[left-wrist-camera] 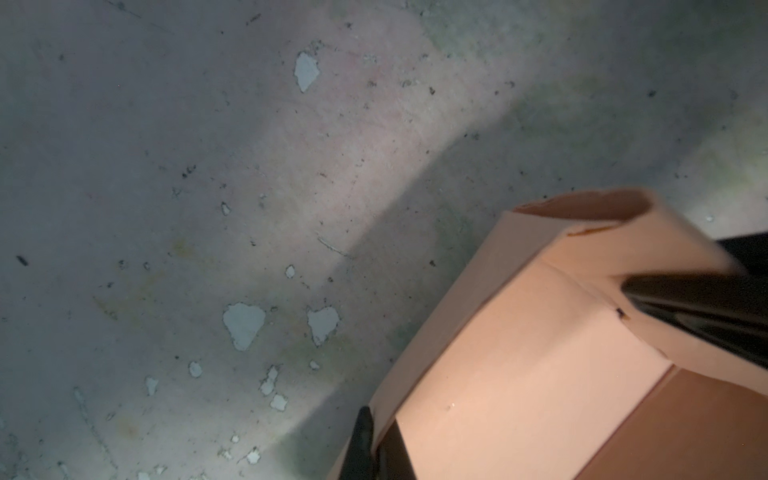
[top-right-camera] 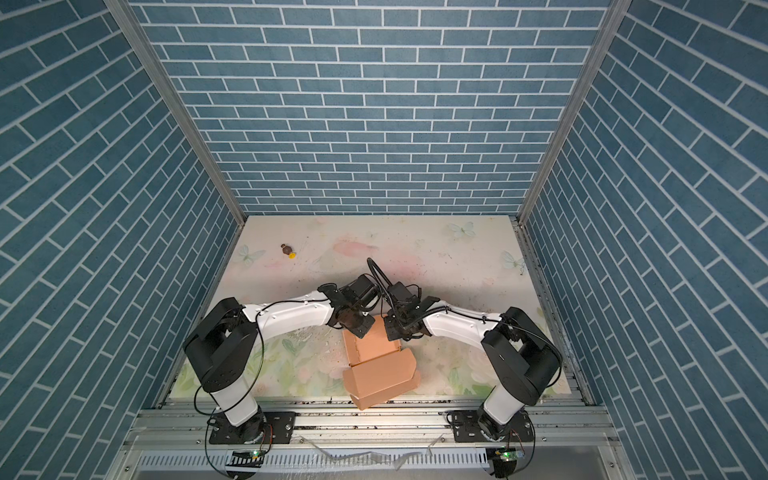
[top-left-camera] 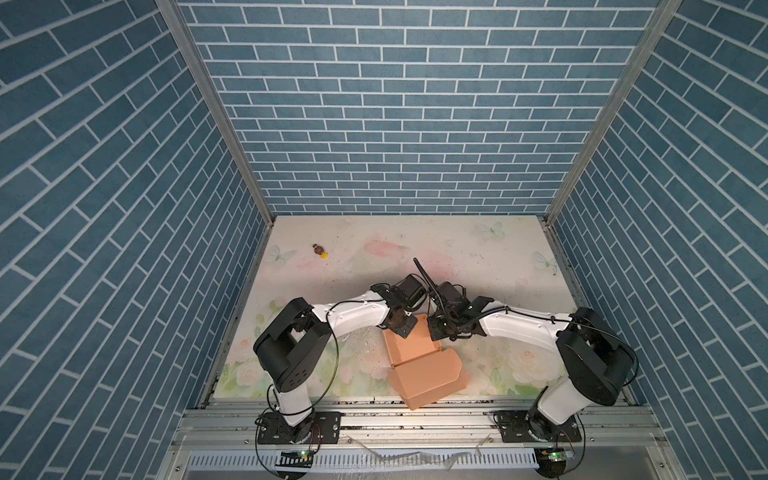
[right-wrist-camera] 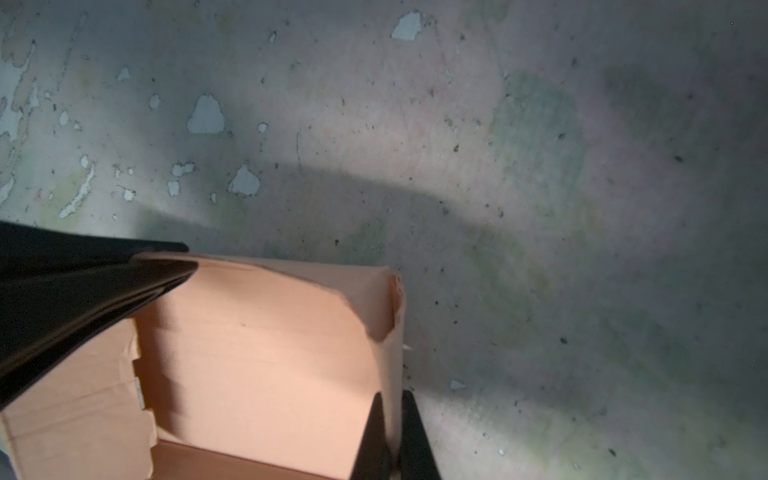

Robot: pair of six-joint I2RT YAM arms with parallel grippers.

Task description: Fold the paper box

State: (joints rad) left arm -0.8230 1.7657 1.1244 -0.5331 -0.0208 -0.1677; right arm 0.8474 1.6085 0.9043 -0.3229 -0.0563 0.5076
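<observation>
Both sets of fingers clench the paper box (top-left-camera: 424, 370) at its far wall, left fingers (left-wrist-camera: 362, 436) on one corner and right fingers (right-wrist-camera: 415, 432) on the other. It lies at the bench (top-left-camera: 457, 257) front edge, midway.

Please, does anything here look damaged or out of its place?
Yes. The box has a crushed, slightly torn corner near where the right hand pinches its wall. Its near end reaches past the table's front edge, over the rail. The table print is chipped in patches.
</observation>
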